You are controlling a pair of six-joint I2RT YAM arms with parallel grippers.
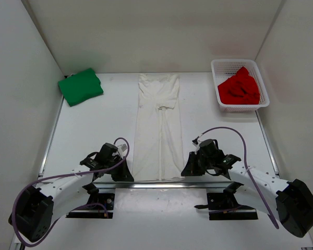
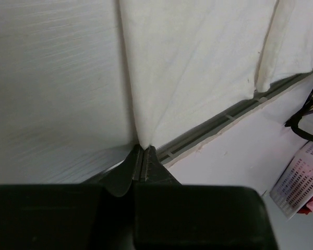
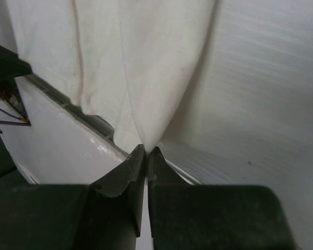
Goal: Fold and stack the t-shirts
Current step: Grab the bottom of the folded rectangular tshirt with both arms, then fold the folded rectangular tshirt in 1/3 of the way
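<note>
The white t-shirt (image 1: 157, 127) lies in a long narrow strip down the middle of the table, its sides folded in. My left gripper (image 1: 129, 176) is shut on its near left corner; the pinched cloth shows in the left wrist view (image 2: 144, 139). My right gripper (image 1: 184, 171) is shut on its near right corner, and the right wrist view shows the white cloth (image 3: 146, 140) at the tips. The green t-shirt (image 1: 80, 86) lies folded at the far left. The red t-shirt (image 1: 240, 89) is crumpled in the basket.
The white mesh basket (image 1: 217, 70) stands at the far right. White walls close the table on the left, back and right. A metal rail (image 1: 151, 184) runs along the near edge between the arm bases.
</note>
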